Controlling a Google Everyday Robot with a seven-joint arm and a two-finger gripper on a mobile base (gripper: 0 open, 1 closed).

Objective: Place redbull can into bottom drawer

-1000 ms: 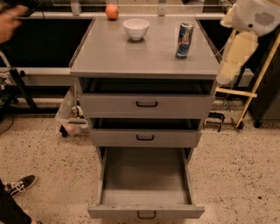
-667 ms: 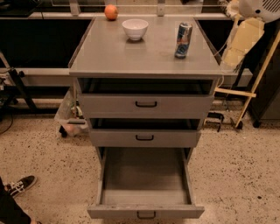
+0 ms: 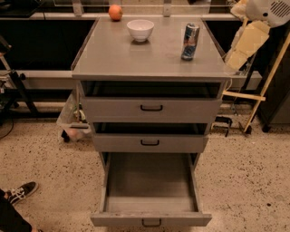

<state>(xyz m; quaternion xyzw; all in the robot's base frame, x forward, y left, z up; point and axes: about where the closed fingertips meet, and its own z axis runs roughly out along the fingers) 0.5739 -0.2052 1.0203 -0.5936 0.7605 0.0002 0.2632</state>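
Your redbull can (image 3: 190, 41) stands upright on the cabinet top (image 3: 113, 59), near its right edge and toward the front right corner. The white bowl (image 3: 140, 30) and the orange fruit (image 3: 115, 12) sit well apart from it along the back edge. The bottom drawer (image 3: 152, 219) is pulled fully out. The gripper (image 3: 247, 43) hangs just beyond the right edge, clear of the can; you cannot tell whether it is apart or together.

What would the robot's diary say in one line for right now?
redbull can: upright on cabinet top | bottom drawer: open, nothing seen inside | claw: upper right, past cabinet top's edge, apart from can
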